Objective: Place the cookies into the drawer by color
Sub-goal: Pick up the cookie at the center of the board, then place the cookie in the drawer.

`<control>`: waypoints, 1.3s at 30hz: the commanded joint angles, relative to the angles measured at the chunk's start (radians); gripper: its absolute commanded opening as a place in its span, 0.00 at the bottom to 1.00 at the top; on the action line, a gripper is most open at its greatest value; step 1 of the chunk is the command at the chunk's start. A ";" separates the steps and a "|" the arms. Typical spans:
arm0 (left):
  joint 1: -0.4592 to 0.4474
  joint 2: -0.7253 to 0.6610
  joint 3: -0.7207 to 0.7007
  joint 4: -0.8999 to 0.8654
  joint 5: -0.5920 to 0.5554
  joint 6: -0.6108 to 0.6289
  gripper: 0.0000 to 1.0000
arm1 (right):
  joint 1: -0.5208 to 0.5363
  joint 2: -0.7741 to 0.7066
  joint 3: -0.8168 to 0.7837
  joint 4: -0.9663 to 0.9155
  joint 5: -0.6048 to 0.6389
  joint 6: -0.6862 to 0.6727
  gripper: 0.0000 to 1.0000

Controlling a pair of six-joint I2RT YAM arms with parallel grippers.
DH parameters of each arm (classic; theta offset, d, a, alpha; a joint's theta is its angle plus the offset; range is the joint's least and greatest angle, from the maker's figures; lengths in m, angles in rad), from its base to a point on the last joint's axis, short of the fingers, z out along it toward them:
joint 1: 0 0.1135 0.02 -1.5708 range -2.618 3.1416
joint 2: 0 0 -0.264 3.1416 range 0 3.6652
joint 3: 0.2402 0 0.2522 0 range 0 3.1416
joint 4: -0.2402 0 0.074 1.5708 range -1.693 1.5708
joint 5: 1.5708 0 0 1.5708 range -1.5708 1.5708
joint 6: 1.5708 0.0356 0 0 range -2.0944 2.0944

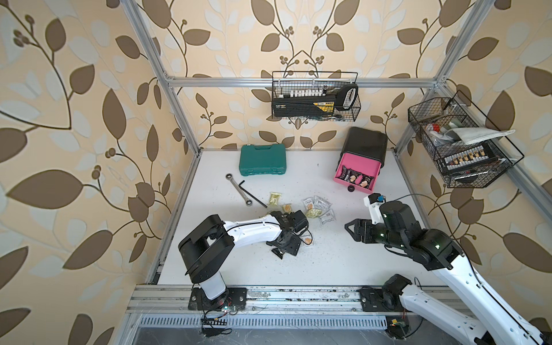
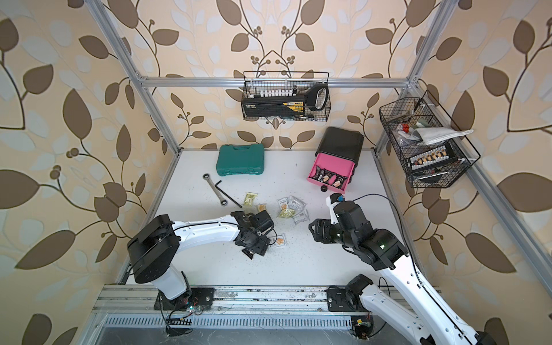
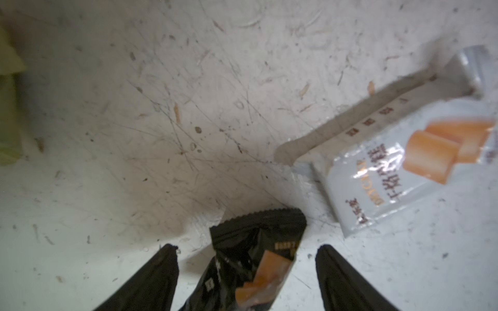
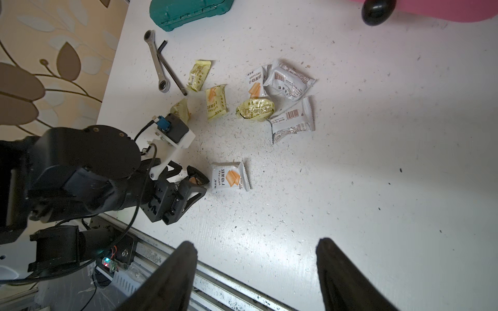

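in the left wrist view the left gripper (image 3: 246, 250) hangs low over the scuffed table (image 3: 134, 107), its fingers (image 3: 159, 274) spread wide on either side of a black packet (image 3: 256, 242). there is a clear gap on each side, so nothing is gripped. a white packet (image 3: 404, 167) with an orange cookie picture lies just beside it. in the right wrist view the right gripper (image 4: 256, 247) hovers with its jaws wide apart and nothing between them. it looks across at the loose cookies: yellow-green packets (image 4: 215, 103) near the wrench (image 4: 157, 62) and hex key (image 4: 172, 72), and white packets (image 4: 288, 83) bunched a little further over. the green tool case (image 4: 188, 10) and a round black knob (image 4: 377, 10) sit at the frame's edge. in both top views the drawer (image 1: 363, 162) stands pulled out of the black cabinet (image 1: 366, 143) at the back of the table on the right arm's side, with a row of black packets (image 1: 357, 177) already in it. the step in hand looks like picking up the last loose black cookie. the next move calls for closing squarely on its crinkly middle without nudging the white neighbour, then carrying it well across to that open drawer. since the drawer lies nearer the right arm, a hand-over may be needed.
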 commanded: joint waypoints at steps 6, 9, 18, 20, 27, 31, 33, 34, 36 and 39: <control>-0.012 -0.002 -0.048 0.073 0.053 -0.053 0.64 | -0.001 0.011 -0.010 0.004 0.011 0.024 0.73; -0.012 0.020 -0.052 0.091 0.053 -0.093 0.52 | -0.001 0.007 -0.006 -0.002 0.031 0.032 0.73; -0.026 -0.007 0.009 0.110 0.058 -0.121 0.26 | -0.001 -0.045 0.023 -0.086 0.220 0.085 0.73; -0.030 -0.039 0.036 0.100 0.046 -0.124 0.21 | -0.001 -0.061 0.026 -0.095 0.243 0.091 0.74; -0.031 -0.130 0.167 0.080 -0.009 -0.081 0.19 | -0.001 -0.102 0.034 -0.155 0.401 0.192 0.73; -0.032 -0.098 0.327 0.099 -0.036 0.005 0.19 | -0.001 -0.106 0.049 -0.204 0.503 0.261 0.73; -0.032 -0.059 0.433 0.113 -0.055 0.052 0.19 | -0.001 -0.103 0.061 -0.235 0.539 0.282 0.73; -0.032 -0.035 0.481 0.120 -0.060 0.075 0.19 | -0.001 -0.100 0.066 -0.248 0.551 0.313 0.73; -0.029 0.030 0.593 0.147 -0.074 0.131 0.19 | -0.001 -0.100 0.076 -0.285 0.578 0.347 0.73; -0.019 0.159 0.782 0.169 -0.074 0.204 0.18 | 0.000 -0.112 0.076 -0.322 0.607 0.393 0.73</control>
